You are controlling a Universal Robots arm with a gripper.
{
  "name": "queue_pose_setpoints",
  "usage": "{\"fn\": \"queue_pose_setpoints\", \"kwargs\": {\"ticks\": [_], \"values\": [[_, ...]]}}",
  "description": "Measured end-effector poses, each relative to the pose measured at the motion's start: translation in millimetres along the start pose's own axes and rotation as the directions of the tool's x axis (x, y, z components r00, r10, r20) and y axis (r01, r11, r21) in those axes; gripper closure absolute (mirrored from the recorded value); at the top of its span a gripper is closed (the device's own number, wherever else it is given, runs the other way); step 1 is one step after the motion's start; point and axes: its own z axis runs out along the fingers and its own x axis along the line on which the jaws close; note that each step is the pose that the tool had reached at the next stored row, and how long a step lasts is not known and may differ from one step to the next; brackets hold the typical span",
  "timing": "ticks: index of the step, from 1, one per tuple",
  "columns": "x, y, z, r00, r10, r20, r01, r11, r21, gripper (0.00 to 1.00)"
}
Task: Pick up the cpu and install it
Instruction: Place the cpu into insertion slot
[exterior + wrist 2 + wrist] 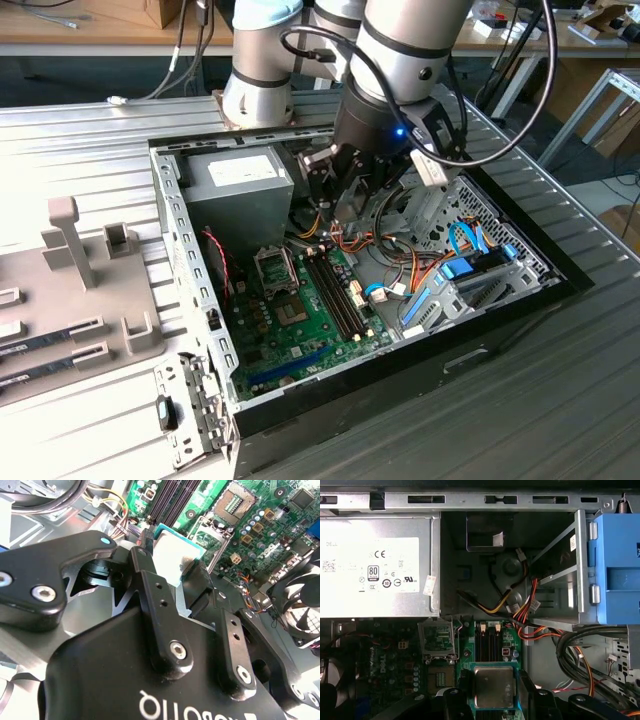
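Item: cpu point(493, 686), a flat square chip with a silver-grey top. It is clamped on two opposite edges between the black fingers point(461, 700) of the pincer point(493, 701) and held clear of the board.

Pincer state: closed on the cpu. The second wrist view gives the grip from behind. The pincer point(174, 567) has both fingers point(150, 587) pressed to the sides of the cpu point(172, 555), whose teal edge is visible.

Position, first wrist view: the cpu hangs over the memory slots point(489, 637), just beside the socket point(440, 677). The socket's metal frame point(437, 640) is swung up.

Position, second wrist view: the socket point(235, 505) lies beyond the chip, uncovered, contacts bare. A black fan point(300, 612) is near.

Setting, exterior view: the arm reaches into an open computer case point(545, 265) on a ribbed metal tabletop point(90, 140), with the pincer point(343, 205) above the cable bundle.
- Power supply point(240, 190): at 11 o'clock in the case.
- Socket point(273, 265): at 9 o'clock from the memory slots point(335, 290).
- Blue drive cage point(470, 268): at 4 o'clock.
- Grey fixture plate point(80, 290): at 9 o'clock from the case.

Further, first wrist view: the power supply point(375, 567) label side and orange and yellow wiring point(520, 610).
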Motion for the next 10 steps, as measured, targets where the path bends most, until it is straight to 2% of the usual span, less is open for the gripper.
{"fn": "queue_pose_setpoints", "kwargs": {"ticks": [3,7,10], "values": [[0.0,-4.5,-0.2,1.0000,0.000,0.0000,0.000,1.0000,0.0000,0.53],[-0.2,-23.7,-0.4,1.0000,0.000,0.0000,0.000,1.0000,0.0000,0.53],[-0.3,-30.8,0.2,1.0000,0.000,0.0000,0.000,1.0000,-0.0001,0.53]]}}
